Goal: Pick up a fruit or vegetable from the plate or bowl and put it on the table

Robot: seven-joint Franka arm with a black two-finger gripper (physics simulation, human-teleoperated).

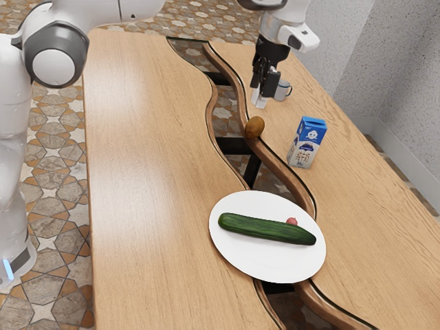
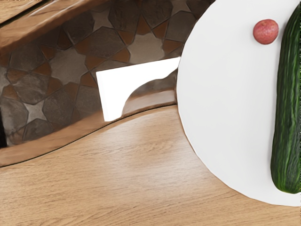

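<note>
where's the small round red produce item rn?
The red item is on the round white plate in both views, beside the long green cucumber but not touching, on the exterior view's carton side.

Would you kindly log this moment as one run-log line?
gripper away from plate | cucumber and round pink item on plate | brown oval item off plate | carton upright

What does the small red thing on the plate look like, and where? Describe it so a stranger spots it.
On the wooden table, find the white plate. Across it lies a long cucumber, and close beside that sits the small red thing. Its round shape and pinkish-red skin set it apart from the dark-green cucumber.
</note>
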